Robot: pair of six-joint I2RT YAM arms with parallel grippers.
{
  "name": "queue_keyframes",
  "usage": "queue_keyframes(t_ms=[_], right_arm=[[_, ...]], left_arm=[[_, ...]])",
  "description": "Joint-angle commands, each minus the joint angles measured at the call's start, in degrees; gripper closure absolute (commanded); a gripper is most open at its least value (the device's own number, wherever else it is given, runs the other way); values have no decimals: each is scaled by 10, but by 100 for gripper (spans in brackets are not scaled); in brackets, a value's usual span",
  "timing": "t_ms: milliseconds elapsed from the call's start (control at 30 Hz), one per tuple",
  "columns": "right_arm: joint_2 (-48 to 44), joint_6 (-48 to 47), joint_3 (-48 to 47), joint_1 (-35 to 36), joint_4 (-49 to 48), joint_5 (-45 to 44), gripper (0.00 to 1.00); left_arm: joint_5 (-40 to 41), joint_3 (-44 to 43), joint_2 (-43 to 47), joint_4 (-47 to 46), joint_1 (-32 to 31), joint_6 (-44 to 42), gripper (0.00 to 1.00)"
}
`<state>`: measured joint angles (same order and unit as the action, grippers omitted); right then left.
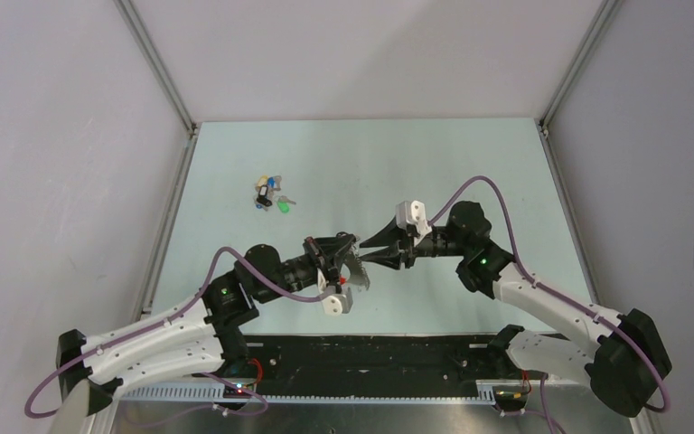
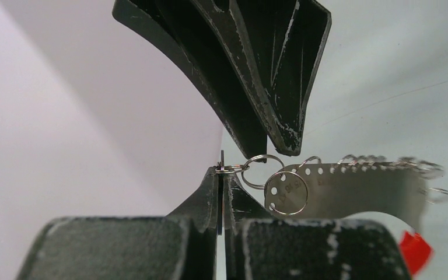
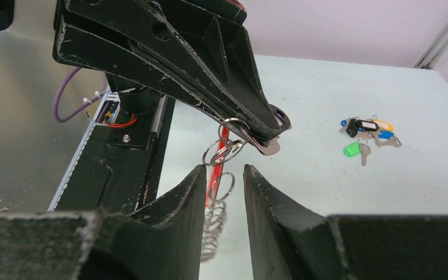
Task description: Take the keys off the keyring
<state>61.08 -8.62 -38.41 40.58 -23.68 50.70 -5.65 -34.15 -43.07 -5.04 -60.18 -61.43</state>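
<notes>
My left gripper [image 2: 221,175] is shut on a thin flat key [image 3: 268,146], seen edge-on between its fingers, above the table's front middle [image 1: 348,256]. A small wire ring [image 2: 233,169] links this key to a second ring and on to the keyring [image 2: 350,189]. The keyring is a perforated silver strip with a red end [image 2: 414,251], strung with several wire rings, and it hangs below. My right gripper [image 3: 224,170] is open, its tips right by the linking rings [image 3: 224,149]. The red keyring [image 3: 219,172] shows in the gap between the fingers, and nothing is gripped there.
Several loose keys with blue, green, yellow and black heads [image 1: 269,194] lie in a heap on the pale green table at the far left, also in the right wrist view [image 3: 366,133]. Grey walls stand on both sides, and a black rail [image 1: 370,353] runs along the near edge.
</notes>
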Motion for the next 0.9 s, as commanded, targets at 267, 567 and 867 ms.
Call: queue_keyframes(t_ms=[267,567,867], right_arm=[[7,11,-23,15,-52,-8,66],[8,14,-23,23,-60,-39,80],[-7,4,-22,22,-42,-60,100]], left_arm=[[-18,-1,15,-33,3,8,100],[-25,0,17,-33,3,9,100],[-20,0,16,-33,3,11,100]])
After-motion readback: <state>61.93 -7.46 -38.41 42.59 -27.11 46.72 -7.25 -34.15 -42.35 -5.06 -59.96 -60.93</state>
